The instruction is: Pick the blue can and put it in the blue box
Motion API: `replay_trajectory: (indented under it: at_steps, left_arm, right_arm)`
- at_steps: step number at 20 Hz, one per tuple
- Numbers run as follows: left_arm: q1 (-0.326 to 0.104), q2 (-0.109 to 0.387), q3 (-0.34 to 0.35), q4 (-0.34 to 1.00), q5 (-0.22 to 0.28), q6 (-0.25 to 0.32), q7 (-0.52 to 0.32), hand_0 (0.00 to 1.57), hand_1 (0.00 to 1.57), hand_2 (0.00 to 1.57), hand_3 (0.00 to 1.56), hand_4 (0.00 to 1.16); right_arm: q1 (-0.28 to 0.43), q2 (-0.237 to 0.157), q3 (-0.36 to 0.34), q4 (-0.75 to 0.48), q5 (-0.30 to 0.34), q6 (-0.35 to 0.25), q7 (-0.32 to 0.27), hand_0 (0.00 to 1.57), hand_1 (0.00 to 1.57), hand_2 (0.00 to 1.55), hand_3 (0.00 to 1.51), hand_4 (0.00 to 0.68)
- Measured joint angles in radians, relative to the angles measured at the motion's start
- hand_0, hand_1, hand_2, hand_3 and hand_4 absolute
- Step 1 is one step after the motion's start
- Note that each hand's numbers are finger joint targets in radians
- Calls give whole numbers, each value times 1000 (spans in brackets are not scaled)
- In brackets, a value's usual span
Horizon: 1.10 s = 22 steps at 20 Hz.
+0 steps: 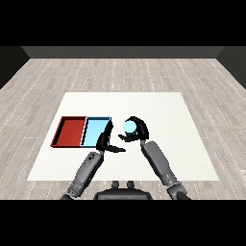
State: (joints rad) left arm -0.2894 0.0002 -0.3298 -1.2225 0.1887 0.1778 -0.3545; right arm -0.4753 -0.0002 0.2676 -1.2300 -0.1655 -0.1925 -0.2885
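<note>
Grey plank floor [120, 72] all round, dark wall at the back, white table [158, 103] in the middle.

Head view, only one cam:

- Red tray [70, 131] and light blue tray [95, 130] sit side by side on the table's left part, touching along one edge; red is the outer one, blue nearer the centre.
- Blue can [129, 127] is in the right robot hand [138, 131], fingers curled round it from above and the right side, thumb below. Can looks light blue, about the same shade as the blue tray. It sits just right of the blue tray, not over it; can't tell whether it's lifted off the table or resting on it.
- Right forearm [161, 163] comes in from lower right, angled up and left toward the can.
- Left robot hand [106, 140] is just beside the blue tray's near right corner, overlapping that edge from this angle. Fingers straight-ish, pointing up along the tray's right side, thumb sticking out right toward the other hand. Holds nothing, relaxed and wide.
- Left forearm [85, 170] comes from lower left.
- The two hands are near each other, small gap, not touching.
</note>
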Motion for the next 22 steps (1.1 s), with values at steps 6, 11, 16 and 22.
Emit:
replay_trajectory:
  at_steps: [6, 11, 16, 22]
  left_arm:
    - [-60, 0, -42, 104, 57, 39, -22, 0, 0, 0, 0, 0]
    - [-103, 0, -92, 147, 101, 79, -31, 0, 0, 0, 0, 0]
    - [-105, 0, -104, 146, 105, 78, -26, 0, 0, 0, 0, 0]
    - [-152, 0, -127, 202, 154, 87, -61, 0, 0, 0, 0, 0]
  right_arm:
    - [22, 0, 33, -42, 3, 0, 6, 1404, 1404, 1439, 1403, 679]
    - [8, 0, 70, -33, -20, -13, -8, 1397, 1397, 1450, 1411, 677]
    - [-2, 0, 97, -25, -26, -26, -23, 1396, 1396, 1431, 1395, 654]
    - [-9, 0, 147, -18, -35, -56, -31, 1431, 1431, 1432, 1389, 630]
